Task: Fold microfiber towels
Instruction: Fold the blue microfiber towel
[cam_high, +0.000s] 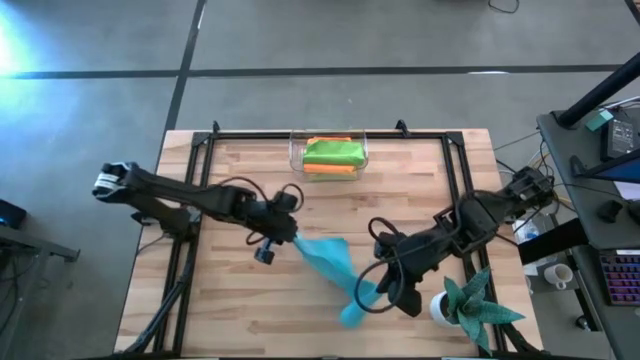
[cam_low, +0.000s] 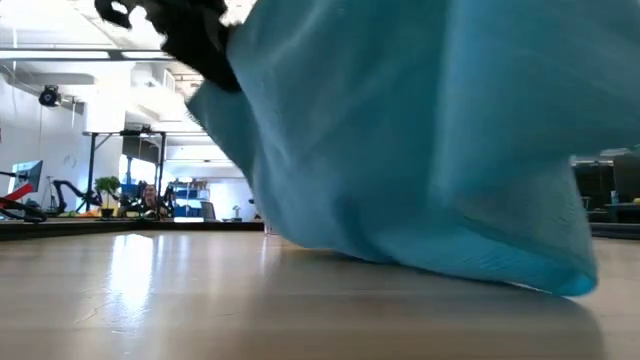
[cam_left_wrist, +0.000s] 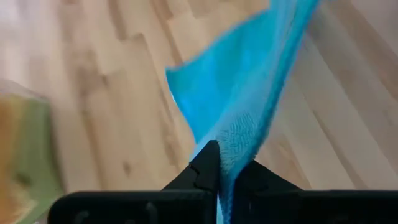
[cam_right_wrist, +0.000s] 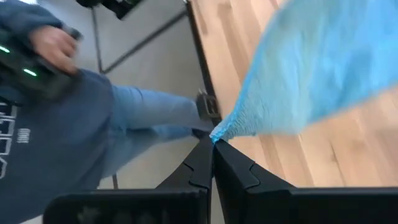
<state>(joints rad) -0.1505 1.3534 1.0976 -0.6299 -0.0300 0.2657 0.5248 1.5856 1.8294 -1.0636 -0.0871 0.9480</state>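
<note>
A light blue microfiber towel (cam_high: 328, 262) is held up between my two grippers over the middle of the table, nearer its near edge. It fills most of the low view (cam_low: 420, 150). My left gripper (cam_high: 293, 237) is shut on its far-left end. My right gripper (cam_high: 372, 290) is shut on its near-right part. A lime green towel (cam_high: 333, 151) lies folded on an orange one (cam_high: 330, 170) in a clear bin (cam_high: 296, 152) at the far edge. The yellow towel does not show. My left gripper pinches a gathered edge of the blue towel (cam_left_wrist: 231, 163) between its two fingers, coming from the table's left. The cloth runs from the fingers toward my right gripper, lifted off the wood. One layer or several, I cannot tell. My right gripper pinches a corner tip of the blue towel (cam_right_wrist: 219, 133) between its two fingers, at their free ends. The cloth spreads away from the fingers above the table. A lower end (cam_high: 352, 316) hangs down; whether it touches the table (cam_low: 585, 288) I cannot tell.
A teal spiky-leaved plant in a white pot (cam_high: 470, 305) stands at the near right corner, close to my right arm. A person in a blue top and jeans (cam_right_wrist: 68, 124) stands beyond the table's edge. Bare wood (cam_high: 220, 290) lies at the near left.
</note>
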